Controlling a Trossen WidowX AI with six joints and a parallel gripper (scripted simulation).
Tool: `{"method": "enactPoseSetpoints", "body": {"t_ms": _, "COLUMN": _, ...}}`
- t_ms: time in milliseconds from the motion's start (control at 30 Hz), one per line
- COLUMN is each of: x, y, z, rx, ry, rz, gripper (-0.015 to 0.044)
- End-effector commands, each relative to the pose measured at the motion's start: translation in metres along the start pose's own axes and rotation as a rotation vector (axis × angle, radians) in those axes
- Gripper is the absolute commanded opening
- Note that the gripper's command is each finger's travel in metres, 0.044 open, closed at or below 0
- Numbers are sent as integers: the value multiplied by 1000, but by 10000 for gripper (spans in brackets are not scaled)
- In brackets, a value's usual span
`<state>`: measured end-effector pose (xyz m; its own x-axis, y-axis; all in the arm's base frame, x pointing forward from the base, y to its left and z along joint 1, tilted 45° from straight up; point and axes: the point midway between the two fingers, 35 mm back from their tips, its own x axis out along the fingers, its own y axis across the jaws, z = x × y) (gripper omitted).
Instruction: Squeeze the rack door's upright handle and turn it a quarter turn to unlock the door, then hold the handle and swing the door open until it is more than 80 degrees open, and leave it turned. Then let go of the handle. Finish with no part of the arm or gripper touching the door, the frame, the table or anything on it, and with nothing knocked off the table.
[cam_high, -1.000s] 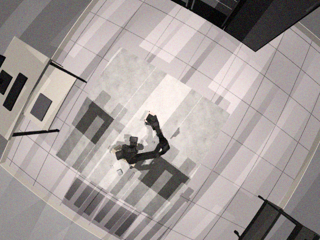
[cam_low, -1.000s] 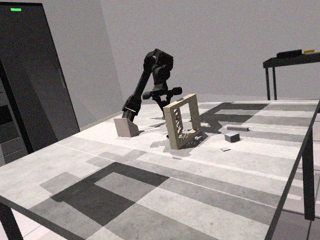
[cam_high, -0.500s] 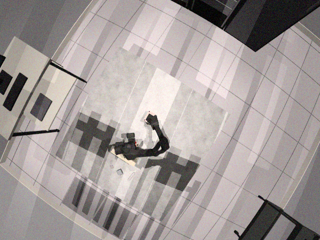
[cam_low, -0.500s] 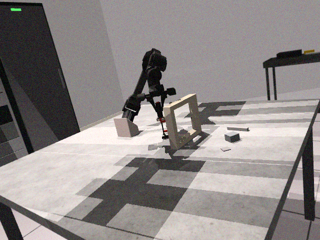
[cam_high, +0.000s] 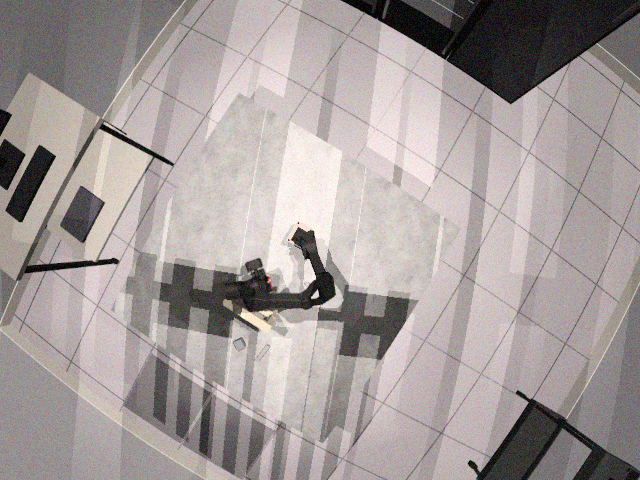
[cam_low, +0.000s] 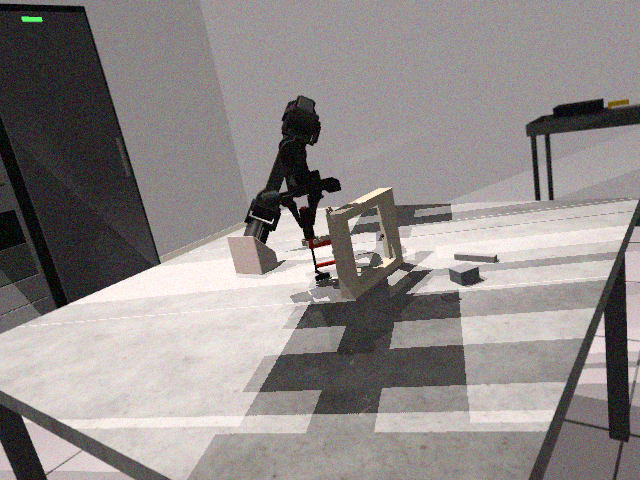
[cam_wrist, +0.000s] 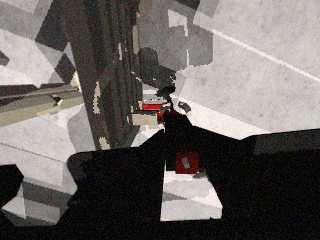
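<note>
The beige rack frame (cam_high: 258, 321) (cam_low: 393, 222) stands upright on the table. Its slatted door (cam_wrist: 107, 75) is swung well out from the frame, towards the arm's base; in the exterior view it is nearly edge-on beside the near post, so its exact angle is hard to read. Red brackets (cam_low: 325, 264) (cam_wrist: 151, 106) stick out from the door to the dark upright handle (cam_low: 313, 260). My gripper (cam_low: 309, 236) (cam_wrist: 177, 131) points down and is shut on the handle near its upper end. The fingers hide part of the handle, and how far it is turned cannot be told.
A grey block (cam_high: 239, 343) (cam_low: 464, 274) and a thin grey bar (cam_high: 263, 352) (cam_low: 475, 257) lie on the table on the frame's far side from the arm's base. The arm's pale base block (cam_low: 248, 255) stands to the left of the gripper in the exterior view. Striped shadows cross the table.
</note>
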<state>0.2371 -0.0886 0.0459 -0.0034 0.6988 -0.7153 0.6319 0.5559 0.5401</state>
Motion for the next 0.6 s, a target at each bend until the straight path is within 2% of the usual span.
{"method": "enactPoseSetpoints", "body": {"t_ms": 0, "x": 1, "y": -8, "z": 3, "rx": -99, "ry": -2, "rz": 1, "gripper": 24}}
{"method": "enactPoseSetpoints", "body": {"t_ms": 567, "x": 1, "y": -44, "z": 17, "rx": -359, "ry": -3, "rz": -2, "gripper": 24}}
